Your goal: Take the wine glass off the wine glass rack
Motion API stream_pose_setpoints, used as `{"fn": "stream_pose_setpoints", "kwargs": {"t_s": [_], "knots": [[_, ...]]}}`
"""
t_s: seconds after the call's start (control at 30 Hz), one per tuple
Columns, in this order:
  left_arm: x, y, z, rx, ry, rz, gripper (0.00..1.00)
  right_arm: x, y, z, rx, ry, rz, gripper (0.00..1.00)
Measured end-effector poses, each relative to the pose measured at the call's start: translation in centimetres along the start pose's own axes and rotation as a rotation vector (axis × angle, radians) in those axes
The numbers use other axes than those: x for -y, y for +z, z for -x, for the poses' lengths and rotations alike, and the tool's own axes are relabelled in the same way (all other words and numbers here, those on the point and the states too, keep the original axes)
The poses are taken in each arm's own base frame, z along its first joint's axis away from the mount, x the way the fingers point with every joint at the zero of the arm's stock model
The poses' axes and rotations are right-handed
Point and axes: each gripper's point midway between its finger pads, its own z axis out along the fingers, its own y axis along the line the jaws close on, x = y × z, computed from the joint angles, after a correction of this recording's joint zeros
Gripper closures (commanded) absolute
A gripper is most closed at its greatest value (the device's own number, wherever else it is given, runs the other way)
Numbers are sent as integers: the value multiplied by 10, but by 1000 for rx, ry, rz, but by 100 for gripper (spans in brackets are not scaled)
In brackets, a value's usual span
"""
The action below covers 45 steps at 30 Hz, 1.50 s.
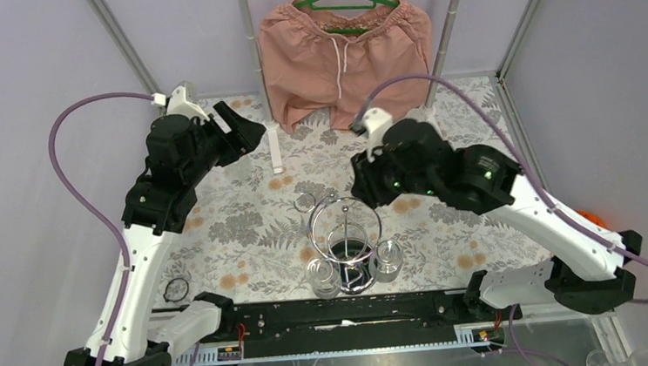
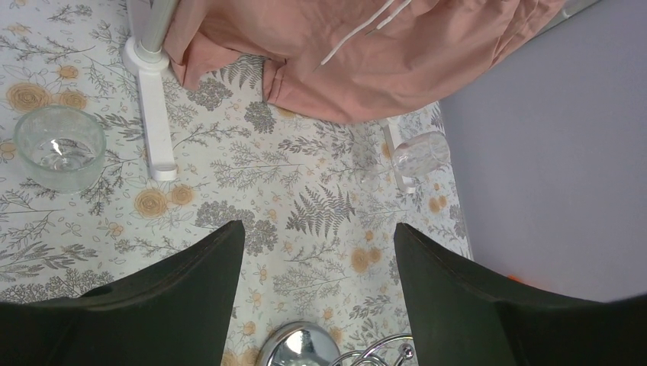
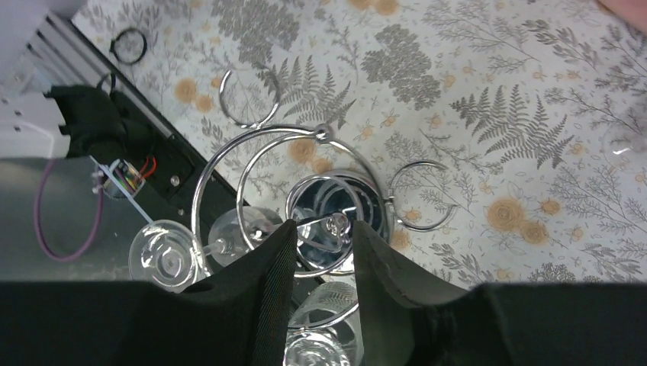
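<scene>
**Glass on chrome: light, slick and easy to break**

Clear and thin-walled, the wine glass (image 1: 386, 261) sits at the near side of the wine glass rack (image 1: 345, 238), beside a second glass (image 1: 322, 275). Both appear to hang bowl-down from the wire loops. The rack stands at the near edge of the flower-patterned desk (image 1: 246, 233).

I judge the glass light but brittle, and slippery against hard pads. The stem is the safest place to hold it, close under the foot, with a gentle squeeze. It should probably slide out along its loop, since lifting it straight up could knock it against the chrome.

The right jaws hover over the rack's central post, a narrow gap between them and nothing gripped. The left jaws are wide apart and empty, over the desk's far left.
</scene>
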Motion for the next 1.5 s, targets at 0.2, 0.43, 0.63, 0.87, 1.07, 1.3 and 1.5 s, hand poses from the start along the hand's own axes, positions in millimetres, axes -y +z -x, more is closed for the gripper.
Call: {"fn": "stream_pose_setpoints", "kwargs": {"t_s": [0.2,0.43,0.63,0.87,1.07,1.3,1.5], "knots": [[-2,-1,0,4,2,13,20,-24,10,-19,-62,-82,-7,59],[-5,-2,-2,-4,3,21,20,-33,12,-29,-79,-121,-36,58],[-4,-2,-2,-3,2,21,20,-47,11,-33,-91,-146,-40,58],[-3,-5,-1,2,3,17,20,-50,0,-20,-45,-132,-58,57],[-3,-5,-1,2,3,17,20,-51,6,-22,-56,-138,-62,56],[-3,-6,0,5,3,15,20,-54,28,-31,-87,-166,-78,51],[-3,-7,0,6,4,14,20,-53,44,-38,-94,-175,-99,60]]}}
